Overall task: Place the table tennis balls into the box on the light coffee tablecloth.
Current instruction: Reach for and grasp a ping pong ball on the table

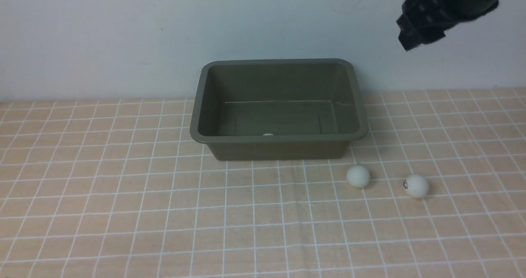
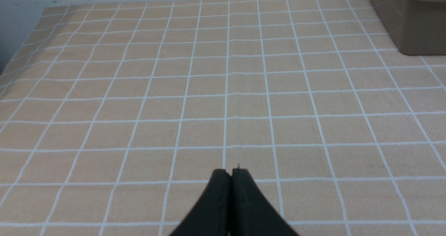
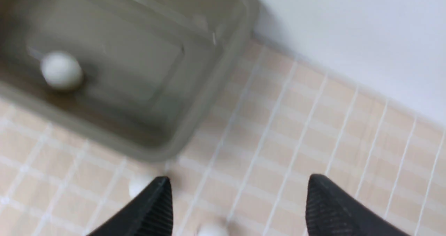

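Note:
The olive-green box point(image 1: 279, 148) stands at the back middle of the light coffee tablecloth point(image 1: 123, 187). One table tennis ball point(image 3: 61, 70) lies inside it, just peeking over the near rim point(image 1: 268, 134) in the front view. Two more rest on the cloth to the box's front right: a plain one point(image 1: 358, 175) and one with a dark mark point(image 1: 416, 186). My right gripper point(image 3: 240, 183) point(image 1: 417, 25) is open and empty, high in the air to the right of the box. My left gripper point(image 2: 231, 175) is shut, empty, low over bare cloth left of the box point(image 2: 411, 27).
A pale wall runs directly behind the box. The cloth's left edge point(image 2: 21, 51) shows in the left wrist view. The two loose balls point(image 3: 139, 185) point(image 3: 210, 230) lie below the right gripper's fingers in the blurred right wrist view.

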{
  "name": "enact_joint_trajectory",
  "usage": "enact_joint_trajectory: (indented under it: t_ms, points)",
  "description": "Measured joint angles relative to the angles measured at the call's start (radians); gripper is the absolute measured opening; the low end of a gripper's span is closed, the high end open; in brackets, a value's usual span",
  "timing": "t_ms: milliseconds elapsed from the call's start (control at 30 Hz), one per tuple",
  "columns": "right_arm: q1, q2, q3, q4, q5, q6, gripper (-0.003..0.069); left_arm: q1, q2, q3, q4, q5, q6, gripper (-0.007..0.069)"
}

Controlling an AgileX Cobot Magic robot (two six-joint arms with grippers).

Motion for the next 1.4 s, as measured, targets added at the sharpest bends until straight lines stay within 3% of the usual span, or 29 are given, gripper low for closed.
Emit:
enact_joint_trajectory:
  t_ms: [200, 467, 767, 1400]
  points:
    - [-0.084, -0.007, 0.252, 0.032, -0.015, 0.010, 0.0469, 0.000, 0.000, 0.000, 0.000, 0.000, 0.000, -0.0069]
    - [-0.144, 0.016, 0.493, 0.120, -0.250, -0.009, 0.0469, 0.000, 0.000, 0.000, 0.000, 0.000, 0.000, -0.0069]
    - [-0.144, 0.141, 0.503, 0.200, -0.331, -0.057, 0.0469, 0.000, 0.000, 0.000, 0.000, 0.000, 0.000, -0.0069]
    - [-0.144, 0.253, 0.497, 0.203, -0.406, -0.065, 0.0465, 0.000, 0.000, 0.000, 0.000, 0.000, 0.000, -0.0069]
